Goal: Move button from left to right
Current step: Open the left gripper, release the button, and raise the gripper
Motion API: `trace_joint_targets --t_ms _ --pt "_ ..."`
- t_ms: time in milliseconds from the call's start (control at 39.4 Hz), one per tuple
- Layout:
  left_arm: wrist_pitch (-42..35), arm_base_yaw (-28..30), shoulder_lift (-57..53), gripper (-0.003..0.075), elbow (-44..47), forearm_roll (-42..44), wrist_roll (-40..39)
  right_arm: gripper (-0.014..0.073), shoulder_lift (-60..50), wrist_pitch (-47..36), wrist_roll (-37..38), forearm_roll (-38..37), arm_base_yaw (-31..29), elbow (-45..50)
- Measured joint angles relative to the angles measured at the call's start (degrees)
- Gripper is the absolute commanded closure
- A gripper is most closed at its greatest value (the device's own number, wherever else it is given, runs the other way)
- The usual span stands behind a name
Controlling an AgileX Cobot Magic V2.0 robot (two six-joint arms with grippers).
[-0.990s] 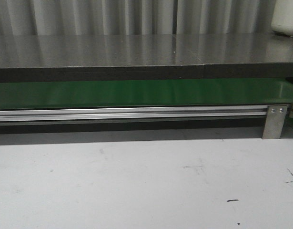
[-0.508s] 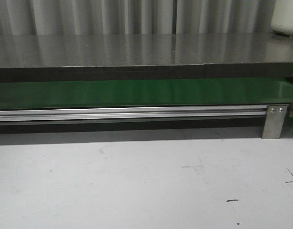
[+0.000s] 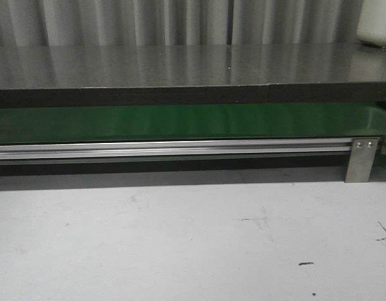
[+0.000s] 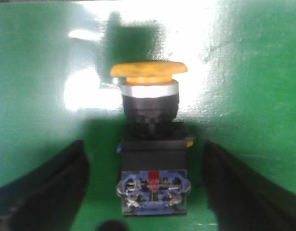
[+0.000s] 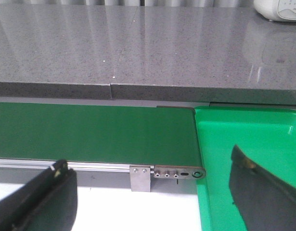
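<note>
Looking forward over the white table (image 3: 193,244), we see a green conveyor belt (image 3: 180,122) running across behind an aluminium rail (image 3: 167,149), with a grey stone counter (image 3: 180,66) beyond it; neither arm nor the button shows here.

From the left wrist we find the button (image 4: 151,139) lying on the green belt surface (image 4: 37,96), its orange cap pointing away from the camera. The left gripper (image 4: 150,192) has its jaws spread wide, one finger on each side of the black body and neither touching it.

From the right wrist we see the right gripper (image 5: 152,202) wide open and holding nothing, above the belt's end, where a green tray (image 5: 249,130) adjoins it.
</note>
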Motion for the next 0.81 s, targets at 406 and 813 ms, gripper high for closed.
trace_joint_targets --t_ms 406,813 --pt "5.6 -2.7 -3.2 0.0310 -7.6 -0.7 0.5 -0.0061 0.0 0.0 0.0 0.0 0.0 0.0" --pt "11.5 -4.3 -6.6 0.0741 -9.2 -1.1 0.6 -0.0061 0.0 0.0 0.0 0.0 0.0 0.0"
